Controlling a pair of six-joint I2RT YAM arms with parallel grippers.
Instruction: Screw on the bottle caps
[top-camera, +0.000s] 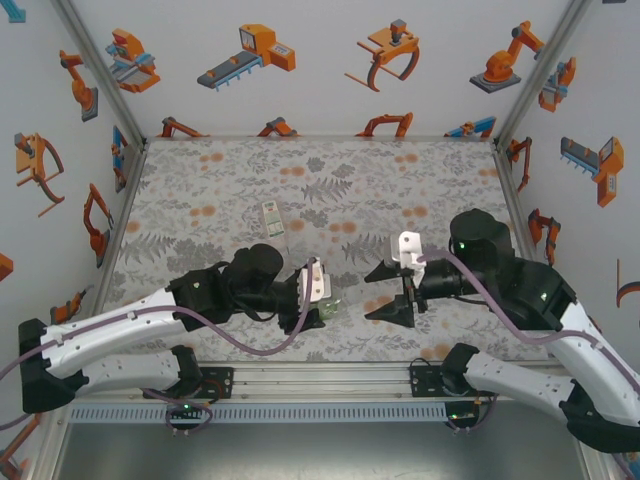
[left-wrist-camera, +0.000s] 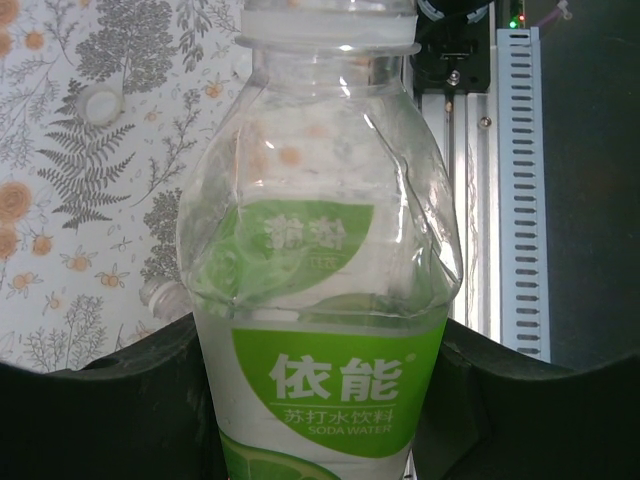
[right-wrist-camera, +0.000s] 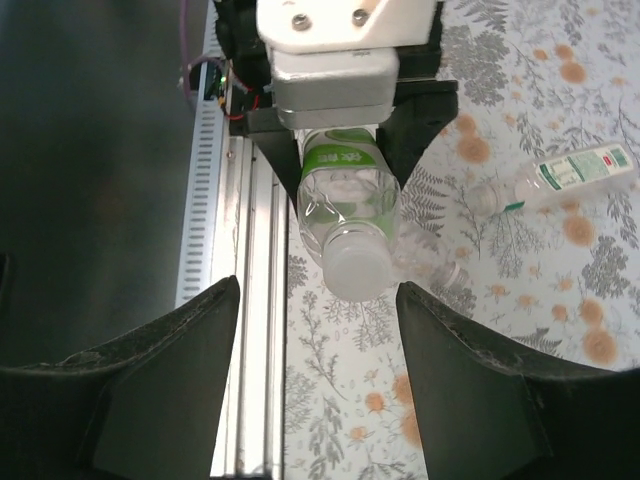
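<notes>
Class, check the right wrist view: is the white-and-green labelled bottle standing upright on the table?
No, the white-and-green labelled bottle lies on its side on the table.

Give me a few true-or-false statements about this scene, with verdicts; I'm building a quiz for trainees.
1. The left gripper grips the green-label bottle. True.
2. The right gripper is shut. False: it is open and empty.
3. A second bottle lies on the table. True.
4. The green-label bottle stands upright on the table. False: it is held sideways, neck toward the right gripper.
</notes>
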